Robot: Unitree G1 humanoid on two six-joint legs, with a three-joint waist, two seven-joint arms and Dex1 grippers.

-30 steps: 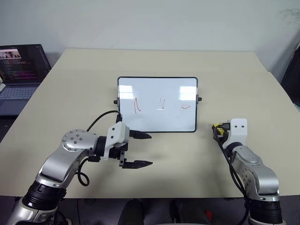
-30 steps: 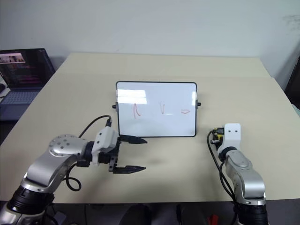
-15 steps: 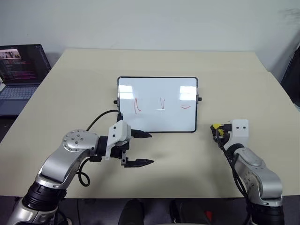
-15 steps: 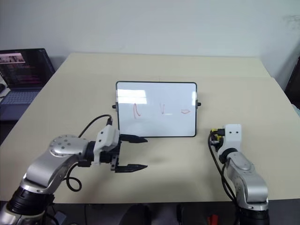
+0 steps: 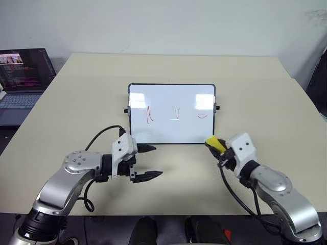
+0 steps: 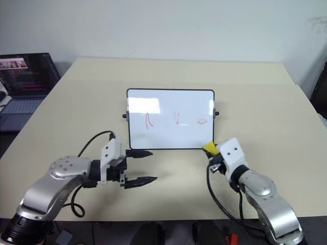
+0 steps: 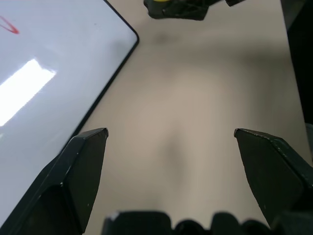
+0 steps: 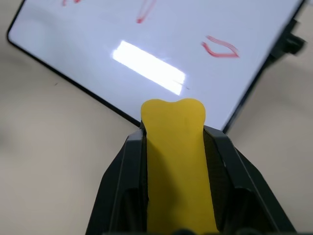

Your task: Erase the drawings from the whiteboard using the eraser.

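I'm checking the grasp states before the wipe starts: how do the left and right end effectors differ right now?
The left end effector is open and empty; the right end effector is shut on the yellow eraser. The left sits at the whiteboard's near-left corner, the right at its near-right corner. Both have black fingers and hover over the table.

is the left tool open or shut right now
Open. The left tool's two black fingers stand well apart, with bare table between them.

readable text: none | open dark laptop screen (image 5: 23, 69): lines too small to read | glossy white framed whiteboard (image 5: 171, 132): red scribbles, no letters
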